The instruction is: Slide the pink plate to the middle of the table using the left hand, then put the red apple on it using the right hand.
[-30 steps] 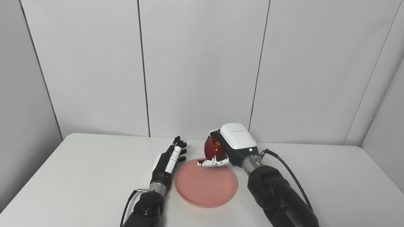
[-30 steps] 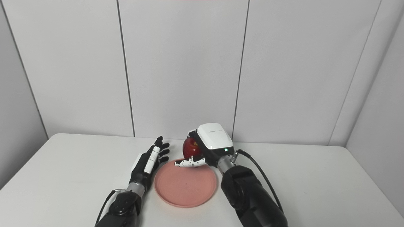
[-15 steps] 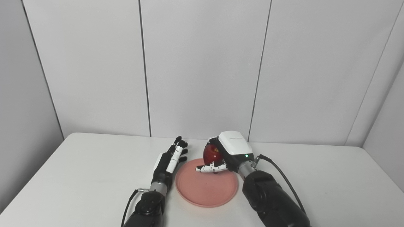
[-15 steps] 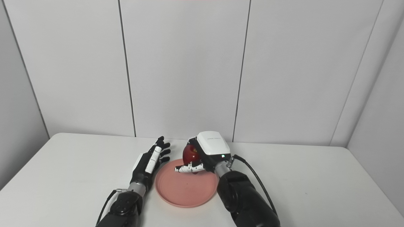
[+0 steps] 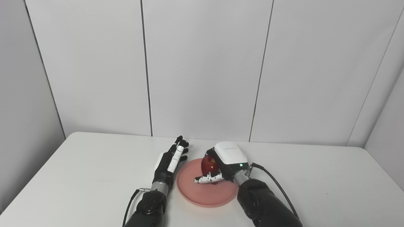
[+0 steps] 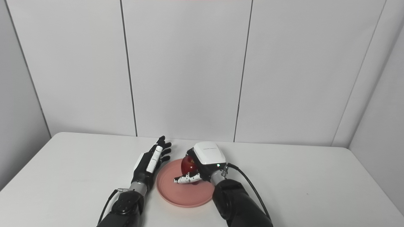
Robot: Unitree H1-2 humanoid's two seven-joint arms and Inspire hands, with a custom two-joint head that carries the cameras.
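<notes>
The table (image 5: pixel 79 176) carries the pink plate (image 5: pixel 202 197) about at its middle, so I judge the sliding step finished. Measured against that plate, my right hand (image 5: pixel 222 165) has dropped over the last second: it was up above the plate's far rim, and now it sits low over the plate's far half. Its fingers are wrapped around the red apple (image 5: pixel 208 164), which looks to be touching or nearly touching the plate, though I cannot tell which. My left hand (image 5: pixel 170 159) lies just beside the plate's left rim, fingers stretched apart and holding nothing, as it was before. Releasing the apple is what remains, I reckon.
</notes>
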